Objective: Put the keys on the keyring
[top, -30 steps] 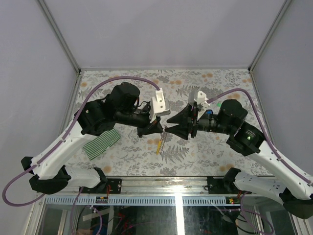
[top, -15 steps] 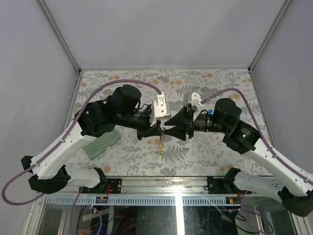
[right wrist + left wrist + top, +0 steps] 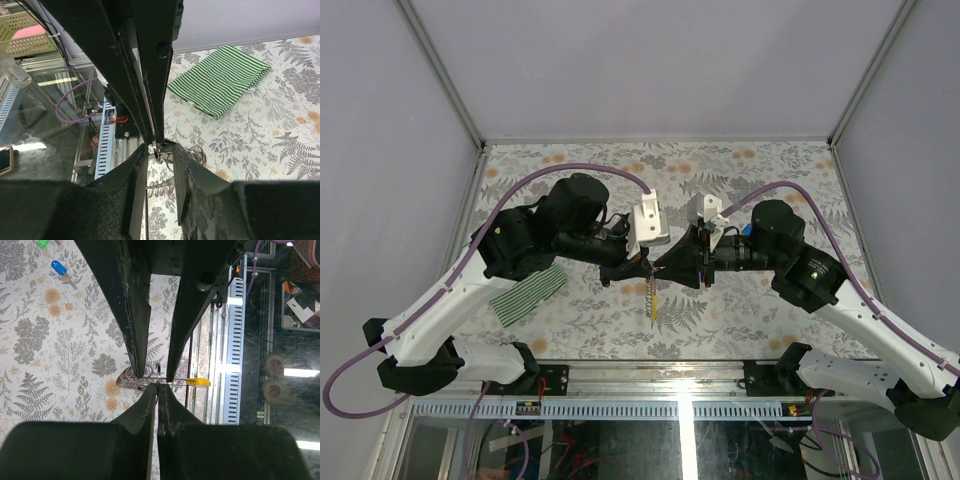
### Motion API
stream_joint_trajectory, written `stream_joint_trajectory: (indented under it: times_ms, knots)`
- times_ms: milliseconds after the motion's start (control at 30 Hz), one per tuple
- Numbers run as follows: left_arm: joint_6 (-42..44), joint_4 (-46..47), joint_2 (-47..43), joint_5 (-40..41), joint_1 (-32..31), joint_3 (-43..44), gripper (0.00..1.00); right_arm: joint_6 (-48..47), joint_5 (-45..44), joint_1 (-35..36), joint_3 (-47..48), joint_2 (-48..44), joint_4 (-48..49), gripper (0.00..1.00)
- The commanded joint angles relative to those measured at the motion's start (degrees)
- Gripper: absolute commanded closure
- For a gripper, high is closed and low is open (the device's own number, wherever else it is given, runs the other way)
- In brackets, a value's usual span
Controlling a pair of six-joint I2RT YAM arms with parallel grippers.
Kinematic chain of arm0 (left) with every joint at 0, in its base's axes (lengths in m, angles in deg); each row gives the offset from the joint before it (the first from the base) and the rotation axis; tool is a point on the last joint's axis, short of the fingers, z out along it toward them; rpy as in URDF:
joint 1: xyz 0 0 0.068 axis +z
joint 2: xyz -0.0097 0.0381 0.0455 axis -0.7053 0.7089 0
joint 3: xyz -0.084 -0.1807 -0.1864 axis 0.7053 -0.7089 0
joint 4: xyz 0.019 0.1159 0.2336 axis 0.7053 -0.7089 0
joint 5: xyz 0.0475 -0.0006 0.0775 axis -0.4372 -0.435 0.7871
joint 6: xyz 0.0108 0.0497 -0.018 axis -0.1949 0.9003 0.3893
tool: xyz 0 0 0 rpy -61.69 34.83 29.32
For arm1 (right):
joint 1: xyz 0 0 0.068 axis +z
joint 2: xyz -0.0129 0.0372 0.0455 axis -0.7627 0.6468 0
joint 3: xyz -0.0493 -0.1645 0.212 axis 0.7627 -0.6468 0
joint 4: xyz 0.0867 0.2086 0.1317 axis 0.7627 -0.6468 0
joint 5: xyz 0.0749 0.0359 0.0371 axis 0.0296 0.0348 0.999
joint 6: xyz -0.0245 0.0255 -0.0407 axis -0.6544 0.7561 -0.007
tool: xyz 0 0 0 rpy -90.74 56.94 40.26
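Observation:
My left gripper (image 3: 642, 268) is shut on the keyring's thin wire and holds it above the table; in the left wrist view its jaws (image 3: 157, 389) are pressed together. The keyring (image 3: 131, 380) is a bundle of silvery loops with a yellow tag (image 3: 197, 382), which hangs down in the top view (image 3: 654, 300). My right gripper (image 3: 666, 268) faces the left one tip to tip. It is open, its fingers (image 3: 175, 150) straddling the pinched wire. The blue key (image 3: 59, 267) and the green key (image 3: 44, 243) lie on the table, apart from both grippers.
A green-and-white striped cloth (image 3: 528, 292) lies on the table at the left, also seen in the right wrist view (image 3: 220, 80). The floral table cover (image 3: 740, 300) ends at a metal rail (image 3: 660, 380) at the near edge. White walls enclose the other sides.
My right gripper has dropped slightly, its tips still at the left gripper's tips. The left gripper has stayed almost still, and the yellow tag has swung slightly.

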Motion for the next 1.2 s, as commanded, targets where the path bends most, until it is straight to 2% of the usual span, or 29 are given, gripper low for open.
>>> stream_joint_trajectory:
  times_ms: [0, 167, 300, 400, 533, 900, 1000, 1100, 1167]
  knots:
    - [0.8, 0.3, -0.2, 0.4, -0.6, 2.1, 1.0, -0.7, 2.0, -0.1, 1.4, 0.7, 1.3, 0.68]
    - [0.8, 0.3, 0.0, 0.5, -0.8, 2.2, 1.0, -0.5, 2.6, -0.1, 1.3, 1.0, 1.8, 0.71]
    - [0.8, 0.2, 0.1, 0.8, -1.0, 2.3, 1.0, -0.3, 2.8, -0.2, 1.4, 1.0, 2.2, 0.79]
    - [0.8, 0.3, 0.0, 0.9, -1.0, 2.3, 1.0, -0.2, 2.8, -0.1, 1.3, 0.7, 2.5, 0.78]
    - [1.0, 0.1, 0.2, 1.1, -1.1, 2.4, 1.0, -0.2, 2.9, -0.1, 1.3, 0.2, 2.7, 0.69]
    - [1.1, -0.2, 0.5, 1.2, -1.4, 2.7, 1.0, -0.4, 3.1, -0.2, 1.2, -0.3, 3.0, 0.74]
    - [1.1, -0.4, 0.4, 1.3, -1.4, 2.7, 1.0, -0.3, 3.2, -0.1, 1.3, -0.2, 3.1, 0.8]
    - [1.1, -0.3, 0.5, 1.4, -1.5, 2.8, 1.0, -0.3, 3.5, -0.1, 1.3, -0.1, 3.0, 0.97]
    - [1.1, -0.3, 0.4, 1.6, -1.5, 2.8, 1.0, -0.3, 3.7, -0.1, 1.4, -0.1, 2.7, 1.0]
